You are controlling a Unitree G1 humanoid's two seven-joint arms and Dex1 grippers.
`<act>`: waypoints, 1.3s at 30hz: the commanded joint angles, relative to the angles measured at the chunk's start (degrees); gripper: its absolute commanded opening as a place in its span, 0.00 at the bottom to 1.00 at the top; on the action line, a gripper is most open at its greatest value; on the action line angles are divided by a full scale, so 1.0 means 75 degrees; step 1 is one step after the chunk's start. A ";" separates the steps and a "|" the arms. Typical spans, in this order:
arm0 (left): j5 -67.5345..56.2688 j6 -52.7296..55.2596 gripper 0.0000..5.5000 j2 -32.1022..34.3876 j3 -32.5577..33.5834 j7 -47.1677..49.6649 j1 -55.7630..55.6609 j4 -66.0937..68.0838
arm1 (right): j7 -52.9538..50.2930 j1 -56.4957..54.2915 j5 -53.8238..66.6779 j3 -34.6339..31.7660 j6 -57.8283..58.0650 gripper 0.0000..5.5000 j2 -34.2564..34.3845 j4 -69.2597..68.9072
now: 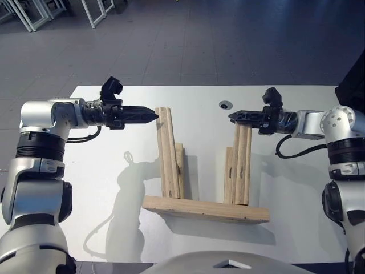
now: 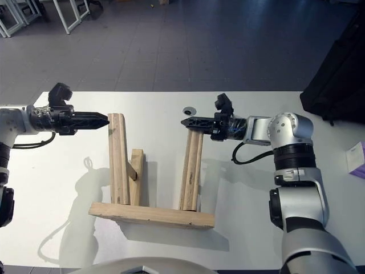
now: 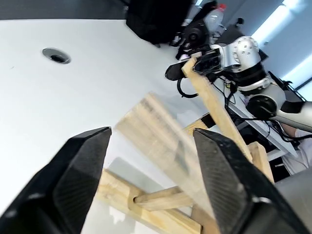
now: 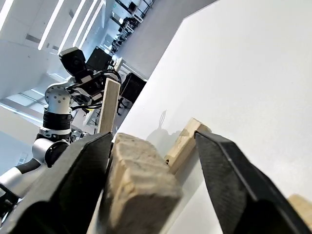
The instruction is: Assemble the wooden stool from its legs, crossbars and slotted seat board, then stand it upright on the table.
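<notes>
**A:** Where's the stool?

**B:** I see the stool (image 2: 136, 176) lying on its side mid-table (image 1: 302, 188). The seat board (image 1: 205, 209) is at 6 o'clock, and the left leg (image 1: 166, 148) and right leg (image 1: 243, 160) point to 12.

**A:** And your arms?

**B:** My left arm (image 1: 63, 114) stretches in level from 9 o'clock. The left gripper (image 1: 153, 114) has its fingers spread, just beside the left leg's far end. My right arm (image 1: 311, 123) comes in from 3 o'clock, with the right gripper (image 1: 232, 116) parted astride the right leg's tip. One finger seems to touch the wood, though I can't be sure.
</notes>
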 commanded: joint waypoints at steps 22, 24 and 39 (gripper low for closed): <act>0.1314 -0.2670 0.80 0.0852 0.3924 0.1357 1.0183 -0.9877 | 0.2659 0.9247 -0.3385 -0.1221 -0.4464 0.89 -0.5471 -0.9514; 0.1438 -0.3068 0.80 0.0530 0.3433 0.1702 0.9968 -0.9996 | 0.2417 0.8864 -0.3278 -0.0943 -0.4464 0.89 -0.5153 -0.9824; 0.0421 -0.2221 0.65 0.0642 0.1771 0.1799 0.8574 -0.9442 | 0.0893 0.6584 -0.3287 0.0922 -0.3390 0.69 -0.3521 -1.0060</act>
